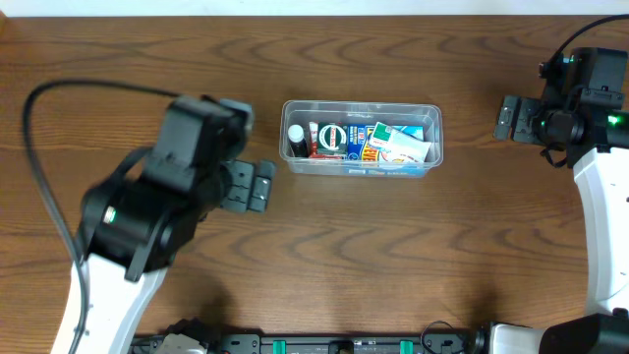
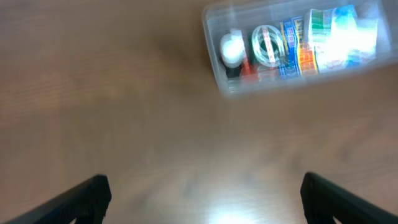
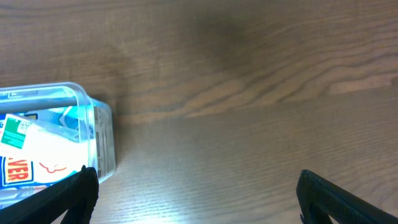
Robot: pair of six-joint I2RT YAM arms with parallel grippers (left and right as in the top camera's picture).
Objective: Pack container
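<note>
The clear plastic container [image 1: 362, 106] sits at the table's middle back, filled with several small items: a white-capped bottle, a green packet with a round white logo, colourful packets and white sachets. It also shows blurred in the left wrist view [image 2: 214, 25] and at the left edge of the right wrist view [image 3: 99, 124]. My left gripper [image 1: 251, 187] is open and empty, to the left of the container [image 2: 202, 193]. My right gripper [image 1: 509, 118] is open and empty, to the right of the container [image 3: 196, 193].
The wooden table [image 1: 393, 256] surrounds the container. A black cable [image 1: 59, 93] loops over the left side. Black and green fixtures [image 1: 344, 344] line the front edge.
</note>
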